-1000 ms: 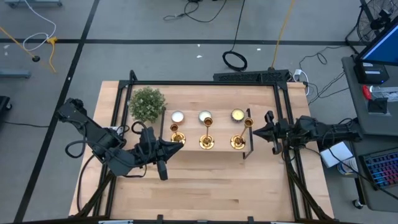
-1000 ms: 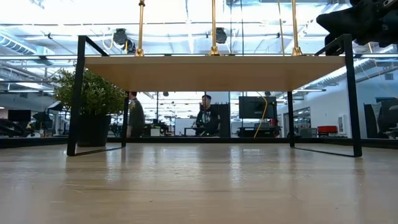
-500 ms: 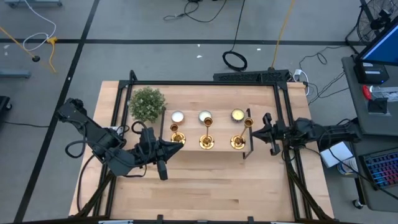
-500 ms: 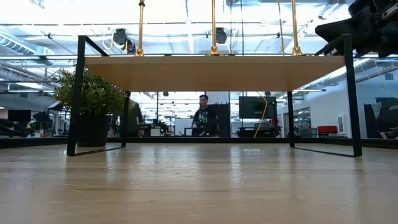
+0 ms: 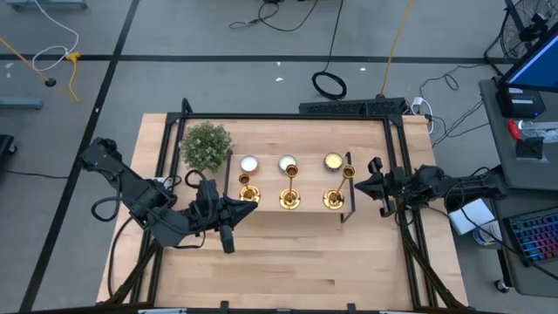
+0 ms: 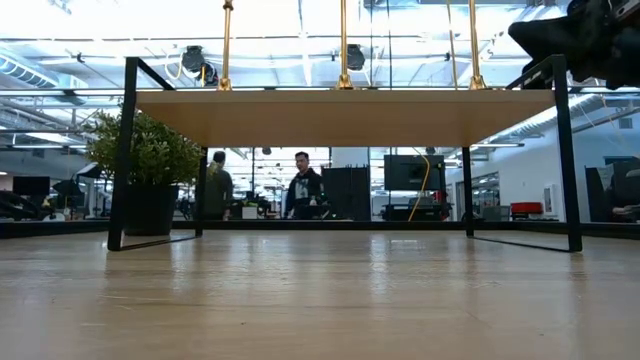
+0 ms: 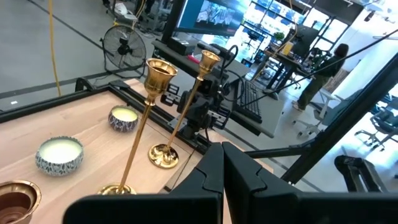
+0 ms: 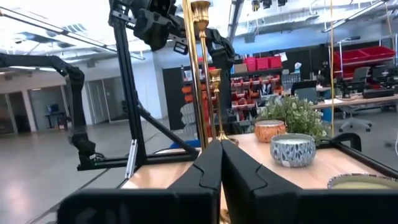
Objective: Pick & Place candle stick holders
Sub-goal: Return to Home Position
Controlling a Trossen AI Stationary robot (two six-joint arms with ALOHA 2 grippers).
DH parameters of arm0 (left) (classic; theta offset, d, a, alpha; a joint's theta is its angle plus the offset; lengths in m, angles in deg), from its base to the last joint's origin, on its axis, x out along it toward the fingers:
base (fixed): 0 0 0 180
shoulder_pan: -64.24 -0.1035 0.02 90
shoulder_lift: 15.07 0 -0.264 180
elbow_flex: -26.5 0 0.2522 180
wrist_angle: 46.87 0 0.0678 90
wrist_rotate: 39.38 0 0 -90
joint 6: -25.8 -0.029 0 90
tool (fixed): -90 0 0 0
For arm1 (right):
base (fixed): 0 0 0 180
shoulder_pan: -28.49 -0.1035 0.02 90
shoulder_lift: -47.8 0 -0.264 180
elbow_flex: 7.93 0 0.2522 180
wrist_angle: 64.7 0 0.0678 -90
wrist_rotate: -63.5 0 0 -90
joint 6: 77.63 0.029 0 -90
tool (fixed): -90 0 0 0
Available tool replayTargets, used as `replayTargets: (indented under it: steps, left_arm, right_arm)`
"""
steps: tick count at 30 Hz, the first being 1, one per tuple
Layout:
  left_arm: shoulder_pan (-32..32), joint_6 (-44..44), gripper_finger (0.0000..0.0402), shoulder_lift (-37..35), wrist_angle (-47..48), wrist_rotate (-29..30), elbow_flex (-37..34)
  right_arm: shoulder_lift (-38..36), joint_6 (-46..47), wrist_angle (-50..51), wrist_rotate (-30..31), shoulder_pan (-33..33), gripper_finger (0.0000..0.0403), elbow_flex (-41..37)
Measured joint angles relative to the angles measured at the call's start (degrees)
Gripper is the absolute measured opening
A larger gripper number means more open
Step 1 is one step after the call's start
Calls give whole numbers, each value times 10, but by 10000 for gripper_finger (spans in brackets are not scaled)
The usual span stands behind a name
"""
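Left gripper (image 5: 242, 206), fingers pressed together on nothing, hung just off the front-left corner of the shelf (image 5: 311, 183). We found the right gripper (image 5: 357, 184) likewise closed and empty just beside the shelf's right end. Along the shelf's front edge, the three candle stick holders (image 5: 289, 200) stood upright in a row, well apart from one another. We judged them stiff, smooth brass, probably slick under the pads and top-heavy on their thin stems. A low pinch on the stem, just above the flared base, looked safest, since a bump at the cup could tip one over. Behind them on the shelf sat three tealight candles (image 5: 248, 163). A bushy plant (image 5: 207, 145) stood on the table off the shelf's back-left corner. Beyond the shelf, two people (image 6: 302, 190) stood in the room.
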Motion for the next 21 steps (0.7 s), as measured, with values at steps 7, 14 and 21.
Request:
replayTargets:
  steps: [7, 14, 21]
  left_arm:
    - [0, 0, 0, 0, 0, -2, 0]
    - [0, -6, 0, 0, 0, -15, 0]
    - [0, -7, 0, 0, 0, -15, 0]
  right_arm:
    - [0, 7, -14, 18, 0, 0, -1]
    - [0, 8, -17, 18, 0, 6, -1]
    - [0, 8, -16, 18, 0, 12, -2]
